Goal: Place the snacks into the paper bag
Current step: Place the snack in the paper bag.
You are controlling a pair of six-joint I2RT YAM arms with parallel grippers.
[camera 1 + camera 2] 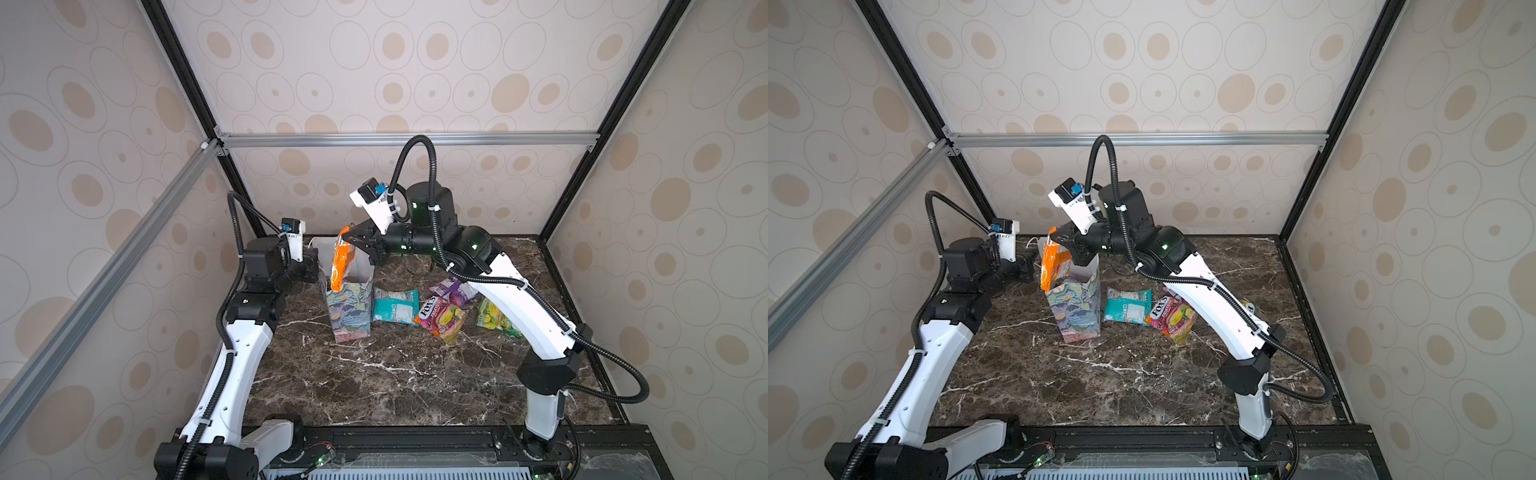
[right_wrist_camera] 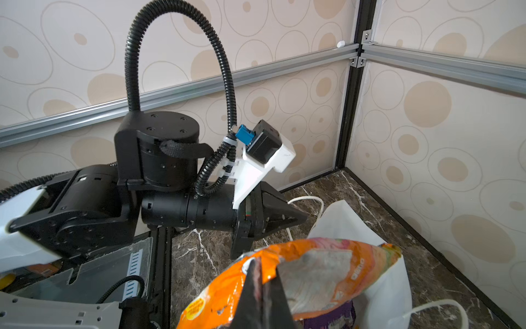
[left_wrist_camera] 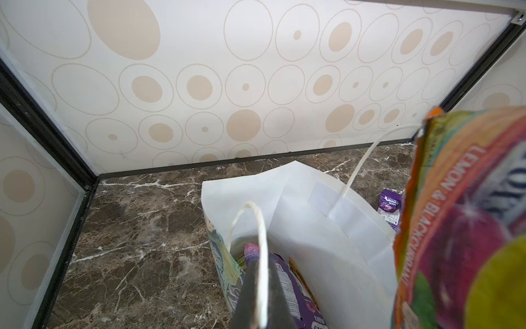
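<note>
Dark brown marble tabletop [image 1: 395, 374]. Tall floral paper bag [image 1: 349, 311] upright. Right gripper [image 2: 263, 280] jaws pinch crinkly orange packet [image 2: 318, 273] (print reads "LEMON & BLACKCURRANT") at bag mouth. Left gripper [image 2: 296, 218] jaws pressed on thin white cord handle [image 3: 263, 256]. Multicolour fruit-print packet [image 1: 442, 318] marked "FOX'S" lies near bag.

Paper bag [image 1: 349, 309] stands upright on the tabletop [image 1: 374, 374], left of centre and toward the back. Left hand [image 1: 308, 266] sits at the bag's left side, pinching a cord handle [image 3: 260, 228]. Right hand [image 1: 353, 240] is above the bag's mouth, gripping the top of a hanging packet [image 1: 340, 262]. An inner packet [image 3: 287, 282] lies inside the bag. On the tabletop right of the bag: near packet [image 1: 395, 306] just beside it; middle packet [image 1: 442, 318] further right; rear packet [image 1: 453, 289] behind that; far packet [image 1: 494, 319] partly under the right arm [image 1: 519, 307].
</note>
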